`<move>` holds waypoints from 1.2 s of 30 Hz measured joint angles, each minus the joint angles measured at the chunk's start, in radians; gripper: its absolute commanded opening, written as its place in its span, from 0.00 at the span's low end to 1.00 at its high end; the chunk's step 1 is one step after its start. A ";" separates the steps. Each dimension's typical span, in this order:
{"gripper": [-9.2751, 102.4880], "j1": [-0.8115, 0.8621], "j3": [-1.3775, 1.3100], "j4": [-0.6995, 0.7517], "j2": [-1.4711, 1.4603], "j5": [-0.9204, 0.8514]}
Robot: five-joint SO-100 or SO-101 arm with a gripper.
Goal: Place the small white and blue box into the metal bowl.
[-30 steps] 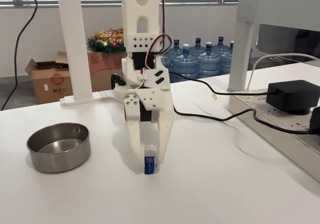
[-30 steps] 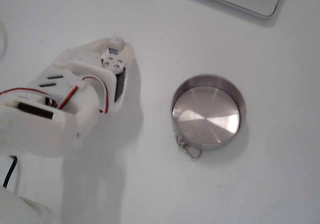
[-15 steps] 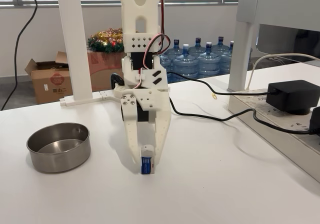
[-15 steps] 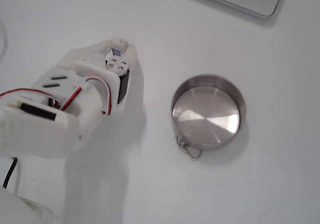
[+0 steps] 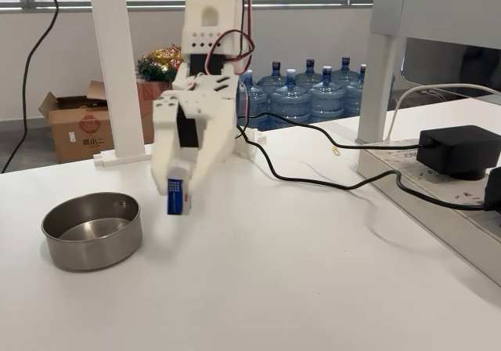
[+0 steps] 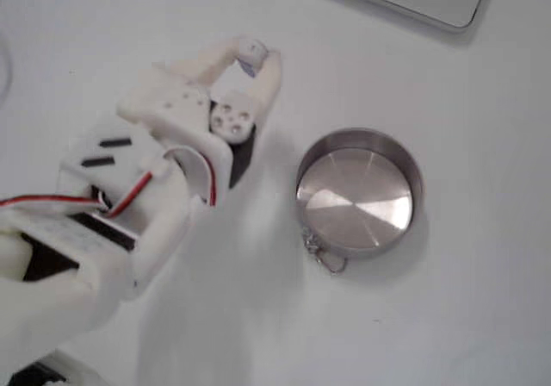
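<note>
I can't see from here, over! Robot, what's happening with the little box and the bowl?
Gripper shut on small white and blue box, lifted off table. Metal bowl empty, off to the side. Nothing between them.

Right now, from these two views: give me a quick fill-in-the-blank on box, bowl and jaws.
1. The gripper jaws are shut on the small white and blue ____.
2. The box hangs ____ the white table, not resting on it.
3. In the side-on fixed view the metal bowl sits to the ____ of the box.
4. The inside of the bowl is ____.

Missing words: box; above; left; empty
</note>
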 measured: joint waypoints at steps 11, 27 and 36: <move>0.06 0.210 0.112 0.000 0.100 0.000; 0.15 0.333 0.118 0.000 0.101 0.000; 0.17 0.319 0.118 0.000 0.101 0.000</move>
